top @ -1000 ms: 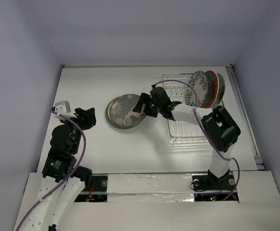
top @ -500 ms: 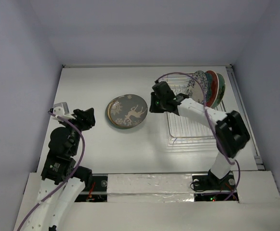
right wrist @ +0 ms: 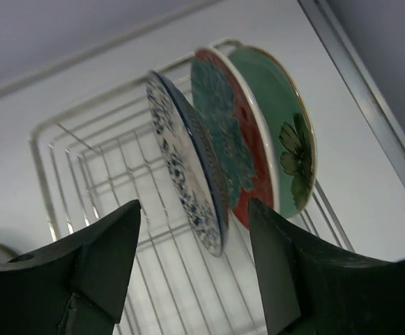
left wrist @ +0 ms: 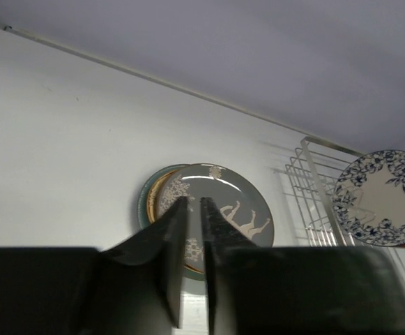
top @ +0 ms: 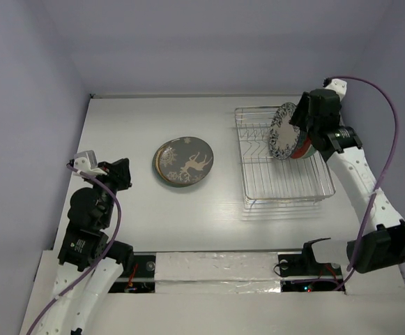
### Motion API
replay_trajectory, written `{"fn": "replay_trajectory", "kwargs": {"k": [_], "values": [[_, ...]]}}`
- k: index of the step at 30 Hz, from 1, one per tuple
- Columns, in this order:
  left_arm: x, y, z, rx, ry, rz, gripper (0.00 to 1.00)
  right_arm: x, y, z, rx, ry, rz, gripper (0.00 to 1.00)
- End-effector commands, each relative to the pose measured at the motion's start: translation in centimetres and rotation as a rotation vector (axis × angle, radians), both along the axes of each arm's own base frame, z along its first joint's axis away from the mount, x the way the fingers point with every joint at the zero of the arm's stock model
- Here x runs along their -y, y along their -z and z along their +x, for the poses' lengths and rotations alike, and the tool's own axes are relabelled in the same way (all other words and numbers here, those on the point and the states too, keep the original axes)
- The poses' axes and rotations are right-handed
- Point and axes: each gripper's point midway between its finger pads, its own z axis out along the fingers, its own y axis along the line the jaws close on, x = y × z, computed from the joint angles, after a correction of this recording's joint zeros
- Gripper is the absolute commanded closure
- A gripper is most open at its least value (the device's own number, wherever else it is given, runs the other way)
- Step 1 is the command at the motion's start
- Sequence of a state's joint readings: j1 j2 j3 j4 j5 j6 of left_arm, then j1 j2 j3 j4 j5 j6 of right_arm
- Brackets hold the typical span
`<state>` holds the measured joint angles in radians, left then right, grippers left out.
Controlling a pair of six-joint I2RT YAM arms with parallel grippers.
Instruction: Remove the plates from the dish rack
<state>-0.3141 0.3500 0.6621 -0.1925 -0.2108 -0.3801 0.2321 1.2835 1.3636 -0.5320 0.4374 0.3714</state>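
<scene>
My right gripper hangs wide open and empty near three plates standing at the far-right end of the silver wire dish rack: the white blue-floral plate, the red-rimmed plate and the pale green flower plate. My left gripper is almost closed on nothing, and it faces the grey patterned plate, which is stacked on the white table.

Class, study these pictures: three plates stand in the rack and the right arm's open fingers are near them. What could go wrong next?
1. The blue-flowered plate, red plate and green plate lean close together in the rack; one of the open right fingers pushed between them may knock the red plate over.
2. Gripped only at its rim, the blue-flowered plate might slip and chip against the wires.
</scene>
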Motion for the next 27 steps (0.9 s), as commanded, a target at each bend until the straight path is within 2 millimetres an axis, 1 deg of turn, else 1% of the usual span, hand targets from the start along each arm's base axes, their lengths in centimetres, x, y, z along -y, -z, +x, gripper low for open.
{"fn": "replay_trajectory", "kwargs": {"k": [1,2,3,4,5,6,7,8,10,11,13,15,16,17,19,21,22,23,25,26,27], "values": [[0.2,-0.7,-0.1,0.034,0.009,-0.011,0.86,2.4,1.8,-0.5,-0.102,0.019,-0.092,0.31],[0.2,-0.7,-0.1,0.035,0.009,-0.012,0.82,2.7,1.9,-0.3,-0.105,0.021,-0.095,0.35],[0.4,-0.8,-0.2,0.036,0.018,-0.012,0.78,2.3,2.1,0.1,-0.111,-0.012,-0.085,0.37],[0.3,-0.7,-0.2,0.036,0.018,-0.012,0.75,2.1,3.3,0.7,-0.150,-0.025,-0.096,0.40],[0.3,-0.8,-0.2,0.038,0.018,-0.013,0.70,2.5,3.3,1.2,-0.155,-0.016,-0.101,0.44],[0.3,-0.8,-0.3,0.039,0.018,-0.013,0.69,2.4,3.8,1.6,-0.171,-0.023,-0.110,0.46],[0.3,-0.8,-0.3,0.041,0.018,-0.014,0.67,2.6,5.1,2.3,-0.205,-0.023,-0.110,0.47],[0.5,-0.8,-0.4,0.041,0.027,-0.016,0.66,2.4,5.3,2.9,-0.212,-0.029,-0.107,0.48],[0.5,-0.8,-0.3,0.039,0.027,-0.014,0.64,3.0,6.3,3.7,-0.238,-0.014,-0.109,0.50],[0.5,-0.8,-0.3,0.038,0.027,-0.013,0.63,3.0,7.5,4.3,-0.268,-0.013,-0.114,0.52],[0.5,-0.8,-0.3,0.038,0.027,-0.013,0.62,3.3,7.8,5.1,-0.273,0.001,-0.135,0.55],[0.5,-0.8,-0.4,0.039,0.027,-0.015,0.62,3.9,8.2,5.4,-0.296,0.027,-0.160,0.61],[0.7,-0.8,-0.4,0.038,0.036,-0.013,0.62,4.0,7.6,5.6,-0.290,0.028,-0.171,0.64],[0.7,-0.8,-0.4,0.039,0.036,-0.015,0.61,4.2,7.3,5.6,-0.290,0.033,-0.179,0.73],[0.8,-0.7,-0.3,0.035,0.036,-0.012,0.61,4.8,5.5,5.4,-0.261,0.053,-0.205,0.87],[1.0,-0.7,-0.3,0.033,0.045,-0.012,0.61,5.1,4.0,5.0,-0.235,0.060,-0.220,0.94],[1.0,-0.7,-0.2,0.030,0.045,-0.011,0.61,5.4,2.8,4.5,-0.220,0.062,-0.238,0.96],[1.0,-0.5,-0.2,0.028,0.045,-0.010,0.61,5.5,1.6,4.4,-0.199,0.064,-0.244,1.00],[1.0,-0.6,-0.2,0.026,0.045,-0.011,0.61,5.6,-0.2,3.9,-0.174,0.055,-0.255,1.00],[1.1,-0.5,-0.1,0.023,0.045,-0.010,0.60,5.5,-1.9,3.9,-0.140,0.049,-0.253,1.00],[1.1,-0.5,-0.1,0.025,0.045,-0.009,0.60,5.5,-2.7,3.7,-0.126,0.044,-0.254,1.00]]}}
